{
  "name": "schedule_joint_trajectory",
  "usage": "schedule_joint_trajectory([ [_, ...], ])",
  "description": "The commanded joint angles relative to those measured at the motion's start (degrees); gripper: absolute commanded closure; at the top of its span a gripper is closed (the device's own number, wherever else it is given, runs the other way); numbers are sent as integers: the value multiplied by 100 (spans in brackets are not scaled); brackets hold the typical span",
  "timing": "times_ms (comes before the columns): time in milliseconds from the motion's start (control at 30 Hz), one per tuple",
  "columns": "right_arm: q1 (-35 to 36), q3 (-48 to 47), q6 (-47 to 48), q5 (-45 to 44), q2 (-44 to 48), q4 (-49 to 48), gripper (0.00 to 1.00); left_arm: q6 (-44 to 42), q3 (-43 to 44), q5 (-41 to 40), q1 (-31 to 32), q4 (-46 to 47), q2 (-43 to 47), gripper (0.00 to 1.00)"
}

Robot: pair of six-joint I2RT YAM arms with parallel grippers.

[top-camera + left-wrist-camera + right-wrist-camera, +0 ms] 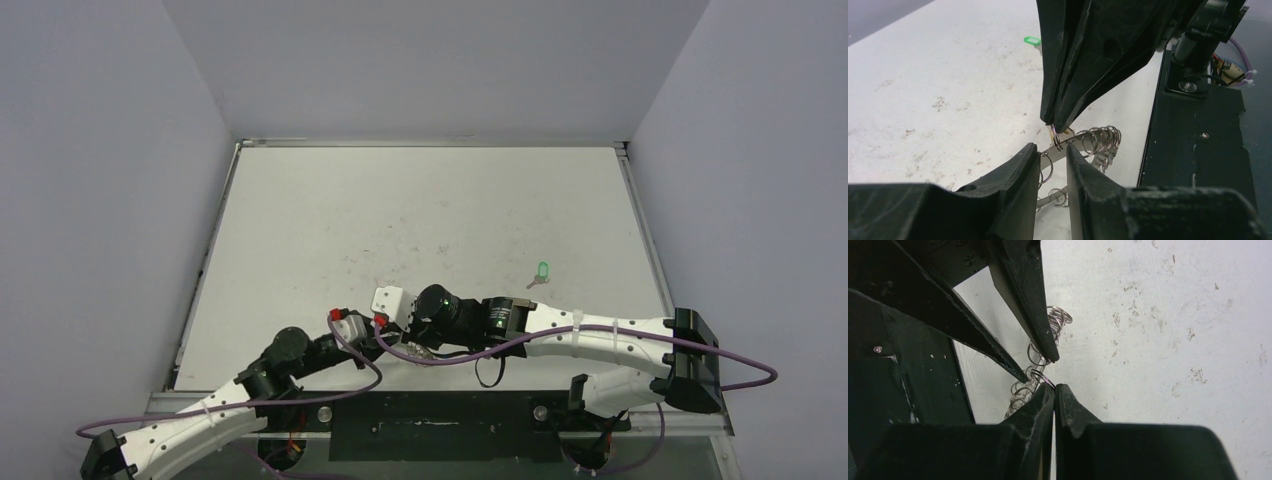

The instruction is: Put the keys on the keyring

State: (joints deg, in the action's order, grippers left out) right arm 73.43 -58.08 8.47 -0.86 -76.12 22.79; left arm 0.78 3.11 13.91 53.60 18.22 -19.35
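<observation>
Right fingers (1040, 410) pinch a wire loop (1043, 376) at their tips; the keyring (1100, 140) sits between left fingers (1018, 175) — grip unclear. Tugging may slip the loop.

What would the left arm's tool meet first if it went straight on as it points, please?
Probably the shut tips of the right tool, just ahead at the keyring, whose loops lie between the fingers of the left tool; depth is unclear.

Left tool (1052, 151) clasping keyring (1100, 138), right tool (1055, 125) pinching small loop (1056, 143) (green key (1032, 40) beyond)
</observation>
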Motion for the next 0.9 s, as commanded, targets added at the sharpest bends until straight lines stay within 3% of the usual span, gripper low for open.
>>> schedule_joint_trajectory([
  [0,-37,-38,-36,42,166,-297,100,-50,192,50,36,366,-418,77],
  [367,-48,-45,-47,42,151,-265,100,-141,305,-206,54,740,-1029,81],
  [533,-48,-60,-47,42,102,-279,100,-107,278,-115,55,844,-896,68],
  [733,-57,-72,-47,161,79,-301,100,-112,217,-56,57,860,-831,81],
  [867,-52,-77,-55,202,79,-279,100,54,208,-47,62,869,-848,81],
])
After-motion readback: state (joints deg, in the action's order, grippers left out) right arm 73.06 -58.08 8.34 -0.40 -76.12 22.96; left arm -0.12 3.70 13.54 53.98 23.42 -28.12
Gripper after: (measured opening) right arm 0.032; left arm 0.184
